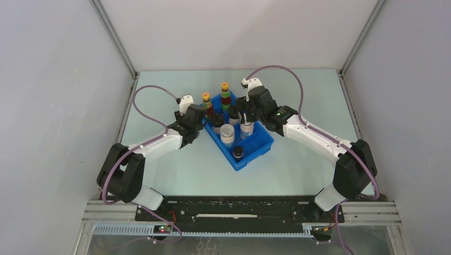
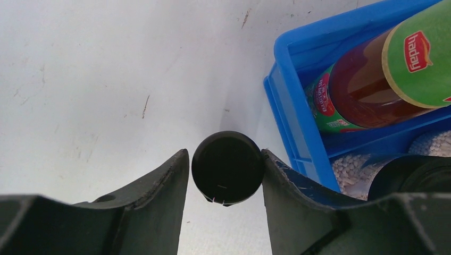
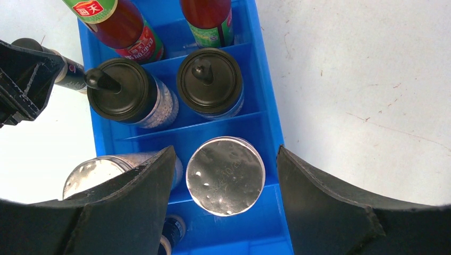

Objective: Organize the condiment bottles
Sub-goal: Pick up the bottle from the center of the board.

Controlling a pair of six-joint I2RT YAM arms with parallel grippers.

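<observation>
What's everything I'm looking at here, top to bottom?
Tall bottles: two, dark red with green-yellow-orange tops, far end of tray.
Black-lidded jars: four; two mid-tray, one small at the tray's near end, one beside the tray.
Pale-capped jars: two, silvery-white caps, side by side in tray.
Tray: one, blue, divided, mid-table.
Table: one, pale.
Left hand: black, closing on the jar beside the tray.
Right hand: black, open above a pale-capped jar.
</observation>
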